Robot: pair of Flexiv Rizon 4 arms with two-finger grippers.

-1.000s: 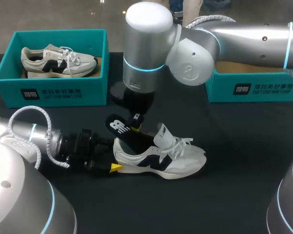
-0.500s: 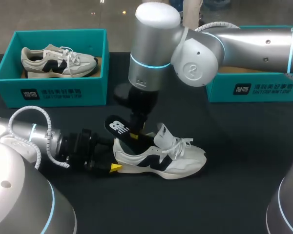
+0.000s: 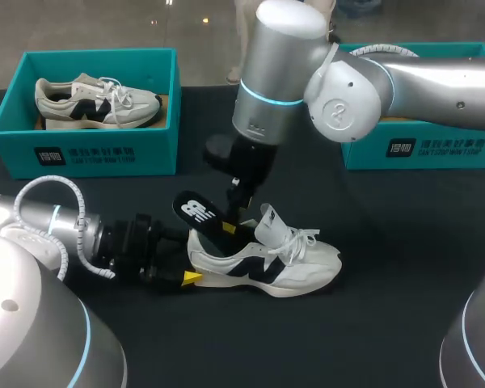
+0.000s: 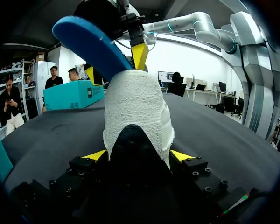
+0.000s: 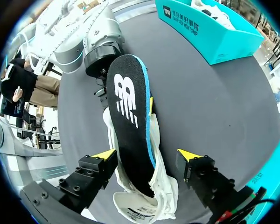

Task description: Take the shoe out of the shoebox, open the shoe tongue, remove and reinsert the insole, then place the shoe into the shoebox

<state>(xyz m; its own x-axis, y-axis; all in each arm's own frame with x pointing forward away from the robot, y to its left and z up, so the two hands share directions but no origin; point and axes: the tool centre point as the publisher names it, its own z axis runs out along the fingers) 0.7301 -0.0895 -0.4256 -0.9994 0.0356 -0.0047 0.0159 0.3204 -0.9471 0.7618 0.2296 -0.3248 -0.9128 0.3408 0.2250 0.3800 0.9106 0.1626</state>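
A white and black sneaker (image 3: 275, 260) sits upright on the dark table (image 3: 388, 267). Its black insole (image 3: 196, 212) sticks up and out at the heel, with the front end tucked inside. My left gripper (image 3: 186, 265) is at the heel, and in the left wrist view the left gripper (image 4: 139, 156) is shut on that heel (image 4: 137, 116). Just above the insole my right gripper (image 3: 236, 214) hangs open. From its wrist, the right gripper (image 5: 147, 156) straddles the insole (image 5: 128, 112) without touching it. The insole's blue underside (image 4: 91, 44) faces the left wrist camera.
A teal shoebox (image 3: 85, 153) at the back left holds a second sneaker (image 3: 97, 101). Another teal box (image 3: 420, 145) stands at the back right, mostly behind my right arm (image 3: 347, 81). Open table lies in front of and to the right of the shoe.
My right gripper has opened, let go of the insole and lifted up and to the right. The insole stays in the shoe. The left arm and the shoe have not moved.
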